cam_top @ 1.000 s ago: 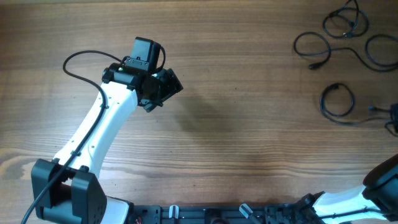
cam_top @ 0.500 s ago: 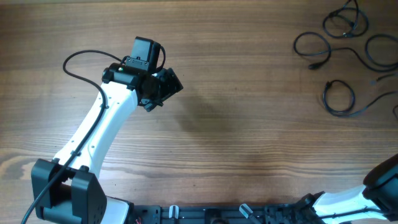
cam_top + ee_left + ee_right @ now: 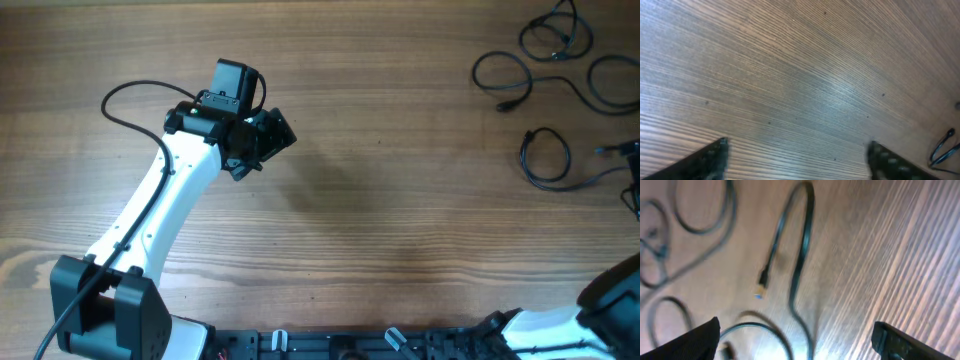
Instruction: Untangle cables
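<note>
Several thin black cables lie in loops at the table's far right: a group (image 3: 503, 75) at the back and one loop (image 3: 522, 158) nearer me, its tail running to the right edge. My right gripper (image 3: 635, 180) barely shows at that edge. In the right wrist view it (image 3: 795, 340) is open wide over that cable (image 3: 801, 255), which lies loose on the wood with its plug end (image 3: 761, 282) free. My left gripper (image 3: 268, 150) hovers left of centre, far from the cables. It (image 3: 797, 160) is open with only bare wood between its fingers.
More cable loops (image 3: 705, 210) lie up and left of the right gripper. A bit of cable (image 3: 945, 150) shows at the left wrist view's right edge. The left arm's own thick black wire (image 3: 130, 95) arcs over the table on the left.
My right gripper has gone from shut to wide open, and the cable tail it held now lies on the table. The left gripper has opened a little wider. The left arm has stayed put.
</note>
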Controlling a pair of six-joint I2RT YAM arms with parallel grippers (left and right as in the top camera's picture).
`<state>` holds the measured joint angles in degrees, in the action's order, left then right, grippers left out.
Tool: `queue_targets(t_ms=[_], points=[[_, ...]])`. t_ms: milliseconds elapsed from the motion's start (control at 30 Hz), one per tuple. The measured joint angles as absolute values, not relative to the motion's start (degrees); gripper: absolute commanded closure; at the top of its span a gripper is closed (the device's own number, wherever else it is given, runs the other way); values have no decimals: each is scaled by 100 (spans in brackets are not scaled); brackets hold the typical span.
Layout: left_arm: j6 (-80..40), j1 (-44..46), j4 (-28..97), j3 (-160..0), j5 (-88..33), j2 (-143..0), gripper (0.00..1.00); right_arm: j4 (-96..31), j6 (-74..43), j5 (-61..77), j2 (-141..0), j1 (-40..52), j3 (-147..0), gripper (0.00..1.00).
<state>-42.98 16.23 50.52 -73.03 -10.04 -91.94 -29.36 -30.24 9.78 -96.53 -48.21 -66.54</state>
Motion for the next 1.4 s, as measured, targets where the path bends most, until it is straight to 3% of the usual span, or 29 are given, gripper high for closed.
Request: queue_targets(t_ms=[200,367,633,1000,1400], points=[[-4292,1623,5002,-7303,-985,-9196,0,-4362,-3190,1719,-7996,-4628,-6681,1],[-4292,1623,4901,-7303,-963,-9194,0,-5247,-2606,2084,-7546,-3044,-6685,0],[-4292,1623,4899,-7303,-963,-9194,0,-6023,-2346,1361,-6871,-648,-6685,0],[-4292,1623,4899,-7303,-961,-9196,0,-7380,-2303,869,-5085,-336,-6685,0],[-4292,1623,4899,-7303,-963,-9194,0,-7776,-2283,718,-5181,-336,-6685,0]])
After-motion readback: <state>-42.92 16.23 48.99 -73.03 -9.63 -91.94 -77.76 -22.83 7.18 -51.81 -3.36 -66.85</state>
